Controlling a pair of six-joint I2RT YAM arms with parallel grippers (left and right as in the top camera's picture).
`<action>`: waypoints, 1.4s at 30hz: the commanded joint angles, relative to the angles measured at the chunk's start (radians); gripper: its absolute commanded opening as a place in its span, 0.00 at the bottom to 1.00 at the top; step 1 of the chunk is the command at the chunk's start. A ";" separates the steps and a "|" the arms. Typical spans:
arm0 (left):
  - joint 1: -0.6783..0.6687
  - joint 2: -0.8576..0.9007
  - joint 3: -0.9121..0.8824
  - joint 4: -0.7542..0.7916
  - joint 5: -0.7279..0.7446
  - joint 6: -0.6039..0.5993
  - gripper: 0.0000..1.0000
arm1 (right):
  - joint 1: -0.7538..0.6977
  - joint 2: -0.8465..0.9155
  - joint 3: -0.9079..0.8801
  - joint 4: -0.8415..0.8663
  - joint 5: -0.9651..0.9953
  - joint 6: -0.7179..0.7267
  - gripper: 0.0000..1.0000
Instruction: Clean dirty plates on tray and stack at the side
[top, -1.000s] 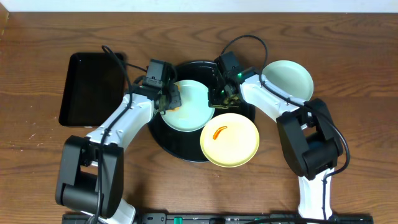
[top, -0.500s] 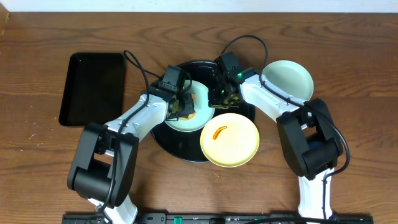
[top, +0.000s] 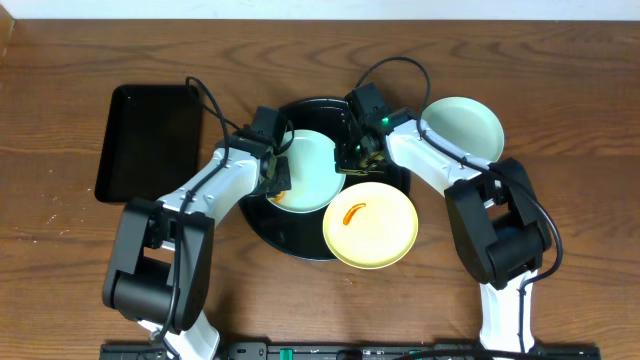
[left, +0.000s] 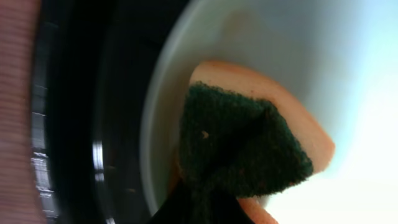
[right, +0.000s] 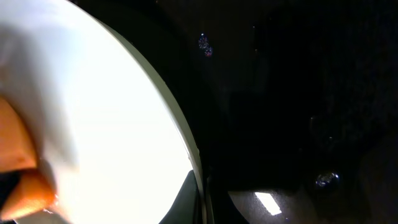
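A pale mint plate (top: 312, 168) lies on the round black tray (top: 300, 240). My left gripper (top: 278, 180) is shut on an orange sponge with a dark green scouring face (left: 245, 143) and presses it on the plate's lower left part (left: 354, 68), close to the tray rim (left: 93, 124). My right gripper (top: 352, 158) is shut on the right rim of the same plate (right: 112, 124); one finger lies over the rim (right: 198, 190). A pale yellow plate (top: 380, 235) with an orange smear overlaps the tray's lower right rim. A second mint plate (top: 462, 127) lies on the table at the right.
A rectangular black tray (top: 150, 140) lies at the left of the table. Arm cables loop above the round tray. The dark tray floor (right: 298, 93) lies to the right of the held plate.
My left gripper swept the sponge from the plate's left side toward its middle, then back to the lower left. The right gripper and the other plates have not moved.
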 joint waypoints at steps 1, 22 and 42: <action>0.046 0.032 -0.026 -0.019 -0.217 0.065 0.09 | -0.008 0.024 -0.005 -0.011 0.037 0.008 0.01; 0.066 -0.259 0.018 0.005 -0.223 0.000 0.08 | -0.008 0.006 0.129 -0.044 0.074 -0.126 0.01; 0.066 -0.380 -0.038 -0.089 -0.152 -0.076 0.08 | 0.040 0.006 0.672 -0.520 0.494 -0.353 0.01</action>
